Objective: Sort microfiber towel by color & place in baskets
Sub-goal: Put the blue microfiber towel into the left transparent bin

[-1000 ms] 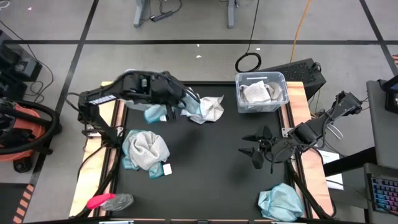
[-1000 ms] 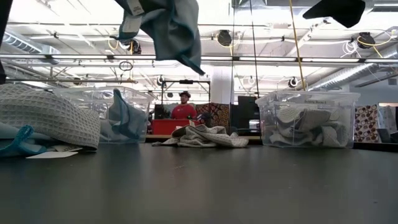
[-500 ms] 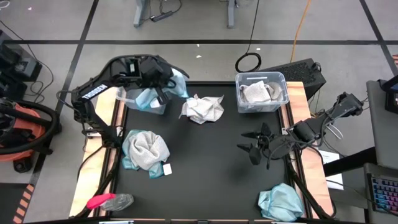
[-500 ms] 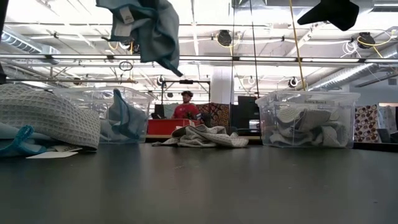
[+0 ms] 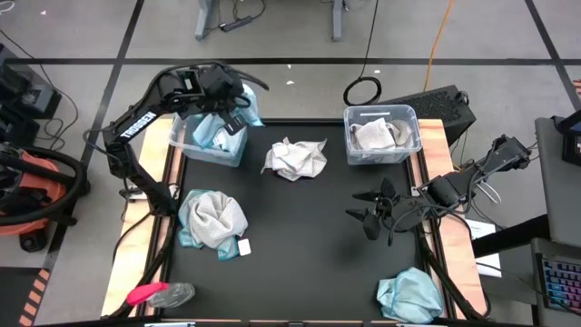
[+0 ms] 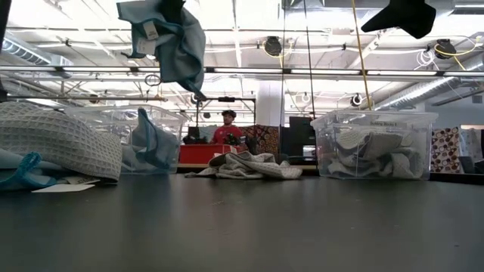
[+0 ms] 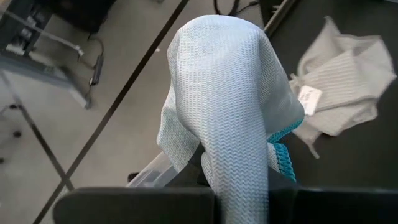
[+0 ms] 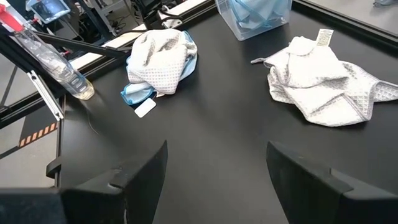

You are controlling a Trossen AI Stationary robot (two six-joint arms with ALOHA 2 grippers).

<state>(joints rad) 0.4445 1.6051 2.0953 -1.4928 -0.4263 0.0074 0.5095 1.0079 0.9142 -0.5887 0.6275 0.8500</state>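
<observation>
My left gripper point(image 5: 224, 96) is shut on a light teal-blue microfiber towel point(image 6: 170, 41) and stands high over the left clear basket point(image 5: 201, 153), which has teal towels inside. That towel fills the middle of the left wrist view point(image 7: 224, 106) and hides the fingers. A pale grey-white towel point(image 5: 295, 159) lies crumpled on the table between the baskets. The right basket point(image 5: 381, 136) holds grey-white towels. My right gripper point(image 5: 370, 216) waits open above the table's right side point(image 8: 214, 180). My left gripper holds the teal towel by a bunched upper part point(image 6: 168, 13), coming from above. The towel itself covers the fingers, so I cannot tell how many layers it has. The towel hangs slack below the gripper, lifted clear above the left basket point(image 6: 125, 140).
A grey-white towel lies heaped over a teal one point(image 5: 213, 220) at the left middle of the table. Another teal towel point(image 5: 410, 295) sits at the near right corner. A pink-and-grey object point(image 5: 159, 293) lies at the near left edge. A person point(image 6: 225, 130) shows far behind the table.
My left gripper has carried the teal towel toward the table's far left corner, from beside the crumpled grey-white towel to above the left basket. The towel has stayed lifted and has swung as it went.
</observation>
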